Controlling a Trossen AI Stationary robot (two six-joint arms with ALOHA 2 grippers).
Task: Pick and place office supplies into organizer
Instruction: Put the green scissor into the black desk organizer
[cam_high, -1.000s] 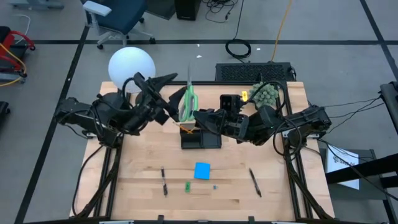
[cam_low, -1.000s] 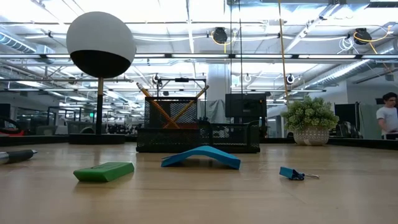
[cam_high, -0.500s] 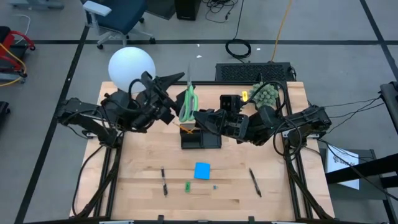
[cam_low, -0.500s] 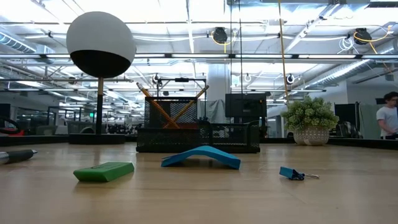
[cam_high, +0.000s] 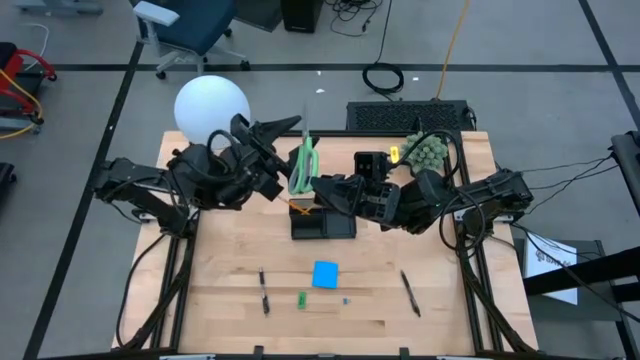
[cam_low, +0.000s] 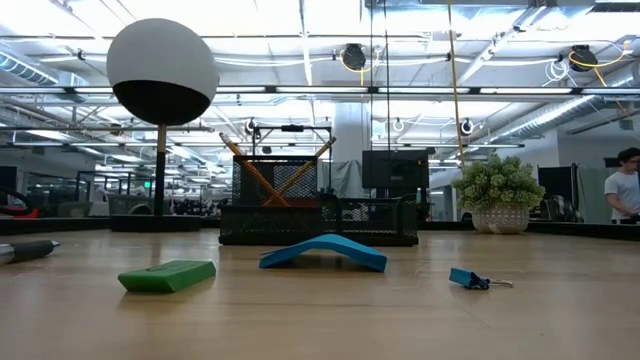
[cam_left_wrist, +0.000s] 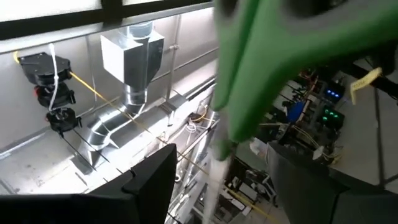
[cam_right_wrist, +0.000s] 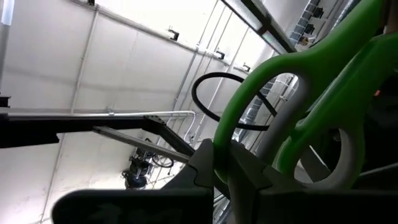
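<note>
My right claw (cam_high: 318, 186) grips the green-handled scissors (cam_high: 303, 160) upright over the organizer (cam_high: 322, 219); my left claw (cam_high: 285, 126) gapes open just beside their blades.

Round white globe lamp (cam_high: 211, 109) at the table's far left corner, fuzzy green plant ball (cam_high: 424, 152) near the far right corner. Beyond the far edge, a coiled black cable (cam_high: 384, 77) and a blue office chair (cam_high: 187, 30) on the floor.

Pale matt planked wooden table (cam_high: 380, 300), black wire-mesh metal organizer (cam_low: 318, 222), glossy green plastic scissor handles (cam_right_wrist: 292, 118), smooth matt green eraser block (cam_low: 167, 275).
</note>
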